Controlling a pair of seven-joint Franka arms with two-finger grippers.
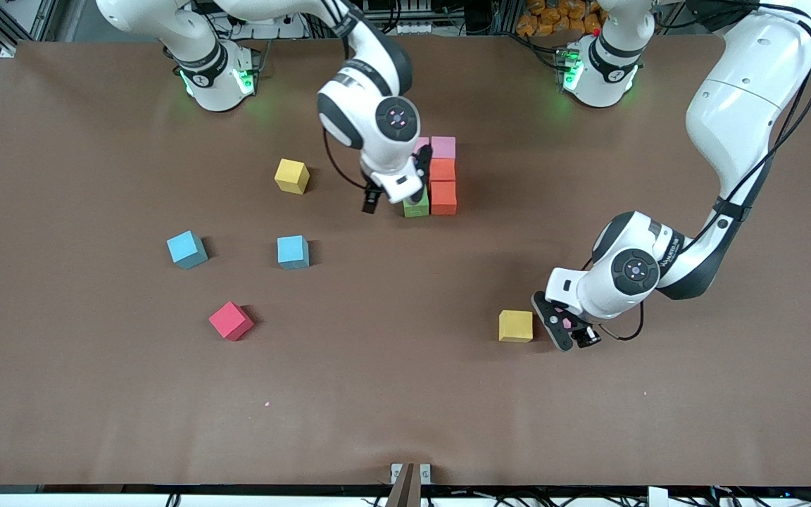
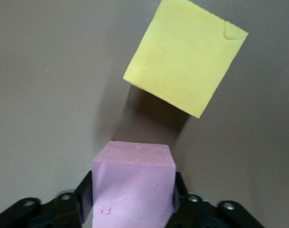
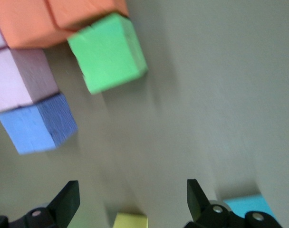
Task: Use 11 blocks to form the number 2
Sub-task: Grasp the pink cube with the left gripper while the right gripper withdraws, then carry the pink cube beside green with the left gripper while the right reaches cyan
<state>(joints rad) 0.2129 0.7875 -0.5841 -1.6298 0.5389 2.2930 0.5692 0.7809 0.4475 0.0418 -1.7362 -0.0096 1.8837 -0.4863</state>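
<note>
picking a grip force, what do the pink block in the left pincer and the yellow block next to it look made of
Pink block: probably soft foam, matte; its top face looks grainy and its front face carries faint dents. Yellow block: seemingly the same matte foam, with no gloss, shallow dimples and a small nick at one corner.

The table (image 1: 96,394) is seen whole from a high front camera facing both arm bases. The left wrist view is taken close above a pink block (image 2: 132,185) and a yellow block (image 2: 185,59), both also seen in the front view. The right wrist view looks down closely on the green block (image 3: 108,52), likewise shared.
</note>
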